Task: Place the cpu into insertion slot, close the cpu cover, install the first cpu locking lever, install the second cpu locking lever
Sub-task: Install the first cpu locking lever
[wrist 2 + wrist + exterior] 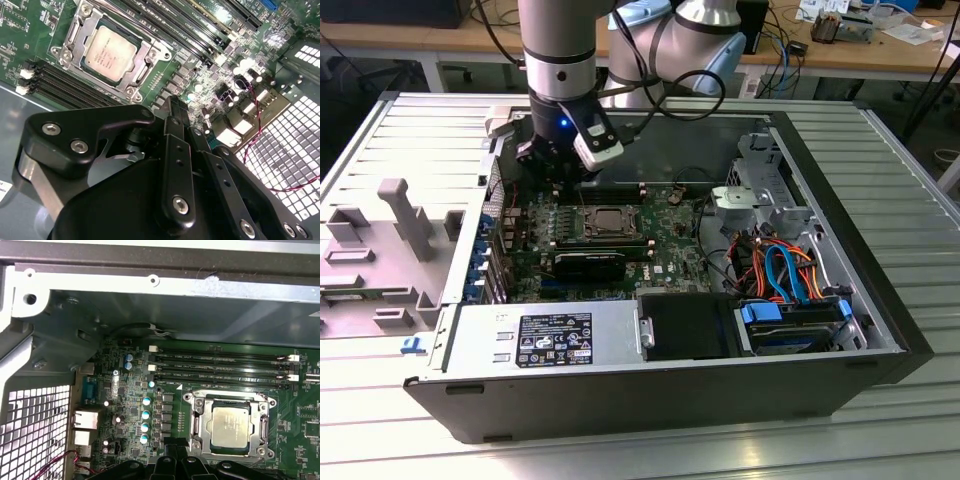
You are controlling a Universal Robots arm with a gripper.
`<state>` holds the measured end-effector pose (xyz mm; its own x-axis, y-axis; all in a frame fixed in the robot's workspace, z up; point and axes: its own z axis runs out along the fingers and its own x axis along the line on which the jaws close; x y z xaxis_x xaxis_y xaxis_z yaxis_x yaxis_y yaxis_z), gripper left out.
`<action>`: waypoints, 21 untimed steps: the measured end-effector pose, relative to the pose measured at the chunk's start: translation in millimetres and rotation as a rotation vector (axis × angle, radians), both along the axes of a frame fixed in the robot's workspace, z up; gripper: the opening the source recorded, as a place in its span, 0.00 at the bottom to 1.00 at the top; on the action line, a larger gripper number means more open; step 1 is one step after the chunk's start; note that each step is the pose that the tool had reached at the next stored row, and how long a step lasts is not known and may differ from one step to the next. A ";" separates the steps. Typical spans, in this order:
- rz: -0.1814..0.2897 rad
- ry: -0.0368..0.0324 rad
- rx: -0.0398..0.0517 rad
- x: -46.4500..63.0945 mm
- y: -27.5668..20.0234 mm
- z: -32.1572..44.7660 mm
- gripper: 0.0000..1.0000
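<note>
Cpu [229, 426] seated under closed cpu cover [198, 419]; hand [175, 112] fingertips hidden.

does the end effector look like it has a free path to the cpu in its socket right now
Probably yes. The cpu sits in the insertion slot with its top exposed inside the cpu cover, and in both wrist views nothing lies between it and the end effector beside the socket.

Beyond the matte black gripper [172, 107] lies the glossy green circuit board [131, 412], dotted with teal-capped cylinders [146, 420]. Ahead of the fingertips sits the pale silvery-grey square cpu [109, 53], ringed by the bright silver metal cpu cover [150, 54]. Long black memory slots [220, 366] run alongside, white-tipped.
</note>
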<state>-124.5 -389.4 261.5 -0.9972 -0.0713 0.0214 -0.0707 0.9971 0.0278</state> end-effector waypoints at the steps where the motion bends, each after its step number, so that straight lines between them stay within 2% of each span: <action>1: 0.000 0.0000 0.0000 -0.5 0.0 0.0 0.11; 21: 0.000 0.0000 0.0000 -6.7 0.0 0.0 0.11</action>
<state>-131.2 -389.4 261.5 -0.9972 -0.0712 0.0214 -0.0706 0.9971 0.0278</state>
